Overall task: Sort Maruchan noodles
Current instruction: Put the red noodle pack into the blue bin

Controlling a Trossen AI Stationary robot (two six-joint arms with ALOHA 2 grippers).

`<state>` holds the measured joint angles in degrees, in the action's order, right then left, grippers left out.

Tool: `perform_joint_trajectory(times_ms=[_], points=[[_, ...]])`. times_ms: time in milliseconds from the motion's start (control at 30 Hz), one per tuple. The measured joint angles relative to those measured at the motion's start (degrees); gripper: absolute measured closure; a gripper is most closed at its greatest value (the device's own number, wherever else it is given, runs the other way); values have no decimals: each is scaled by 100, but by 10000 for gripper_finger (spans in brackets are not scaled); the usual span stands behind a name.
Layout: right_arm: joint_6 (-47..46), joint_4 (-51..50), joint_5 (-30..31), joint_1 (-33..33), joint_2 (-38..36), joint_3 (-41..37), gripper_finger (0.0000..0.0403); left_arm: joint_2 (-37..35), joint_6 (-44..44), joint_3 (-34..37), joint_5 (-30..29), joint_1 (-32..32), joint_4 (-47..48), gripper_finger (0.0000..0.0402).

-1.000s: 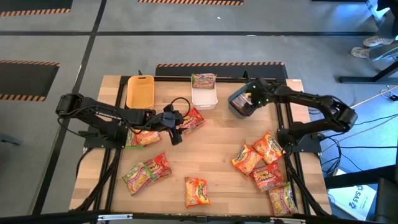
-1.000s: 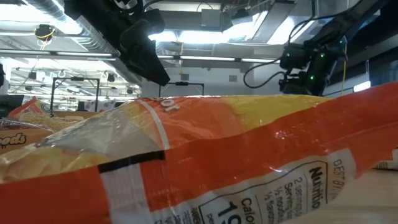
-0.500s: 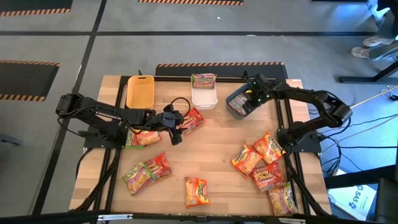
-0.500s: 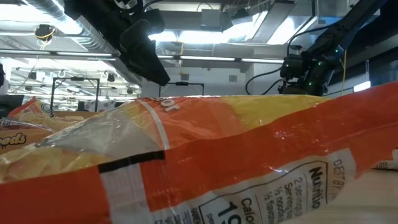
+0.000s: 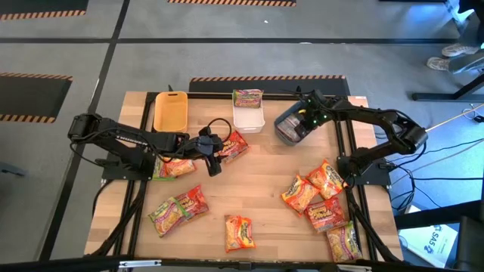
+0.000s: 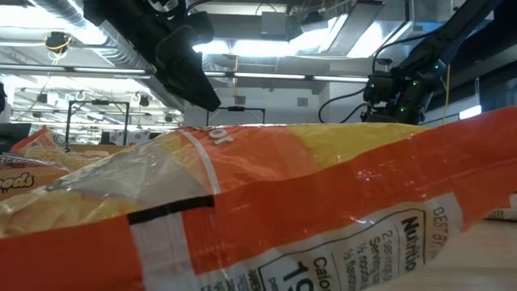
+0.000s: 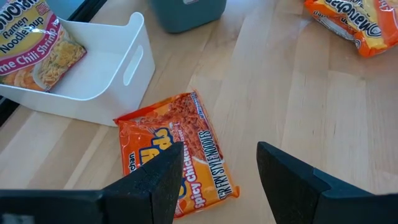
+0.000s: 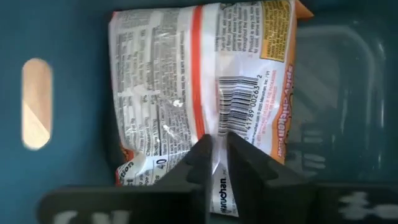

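Maruchan noodle packets lie scattered flat on the wooden table. An orange one (image 7: 177, 155) lies just below and ahead of my left gripper (image 7: 217, 180), which hovers open above it near the white bin (image 7: 118, 74). My right gripper (image 8: 219, 163) reaches down into the dark grey bin (image 5: 290, 128). It is shut on an orange packet (image 8: 186, 81) that lies back side up on the bin's floor. A green-pink packet (image 5: 248, 97) leans on the white bin's far rim. My right gripper pinches the raised back seam (image 8: 217, 140) of the packet between its two fingers, close to one short end. The fingers come from above, slanting down into the bin, one on each side of the seam. The packet lies flat on the bin's floor.
A yellow bin (image 5: 170, 111) stands at the far left. Several packets (image 5: 325, 179) cluster at the near right, and more lie at the near left (image 5: 178, 210) and near middle (image 5: 239, 233). One packet (image 6: 283, 202) fills the low view's foreground.
My right gripper has sunk a little deeper into the dark grey bin and tipped more steeply downward. The left arm has kept still.
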<state>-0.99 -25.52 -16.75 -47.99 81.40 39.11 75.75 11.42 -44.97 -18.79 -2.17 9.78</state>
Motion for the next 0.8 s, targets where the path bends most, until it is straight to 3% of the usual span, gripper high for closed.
perform_joint_trajectory(times_ms=[133, 233, 333, 567, 800], points=[[44, 45, -161, 0, 9, 0, 296, 0, -2, 0, 0, 0, 0, 204], [121, 166, -723, -1, 18, -10, 256, 0, -20, 0, -2, 0, 0, 204], [146, 216, -885, 7, 29, -17, 236, 0, -103, 0, -2, 0, 0, 204], [102, 239, -820, 7, 33, -20, 234, 0, -148, 0, -6, 0, -4, 204], [83, 291, -783, 15, 35, -24, 281, 0, -153, 0, -5, 0, -61, 204]])
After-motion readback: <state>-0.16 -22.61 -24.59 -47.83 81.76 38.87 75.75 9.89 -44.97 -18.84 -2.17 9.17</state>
